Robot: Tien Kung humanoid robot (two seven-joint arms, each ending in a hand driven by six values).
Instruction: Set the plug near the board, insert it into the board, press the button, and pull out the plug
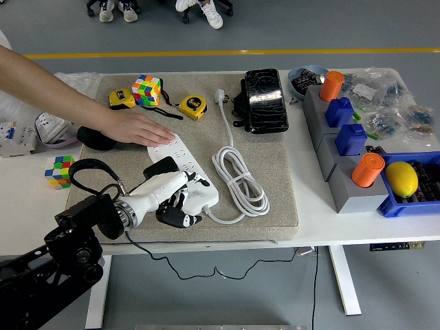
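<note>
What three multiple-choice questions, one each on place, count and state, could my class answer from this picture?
1. Where is the person's hand?
A. on the power strip's far end
B. on the lemon
C. on the black case

2. How many yellow tape measures lie on the mat?
A. one
B. two
C. four

3. What is the white cable doing?
A. hanging off the table
B. stretched straight
C. lying coiled

Answers: 1 A, the palm presses the power strip. 2 B, one tape measure left of the cube, another right. 3 C, the cable loops beside the strip.

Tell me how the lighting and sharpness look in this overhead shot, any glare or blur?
Head view: even, soft light with faint shadows; sharp across the mat; mild sheen on the black case; the left hand looks slightly smeared over the power strip.
</note>
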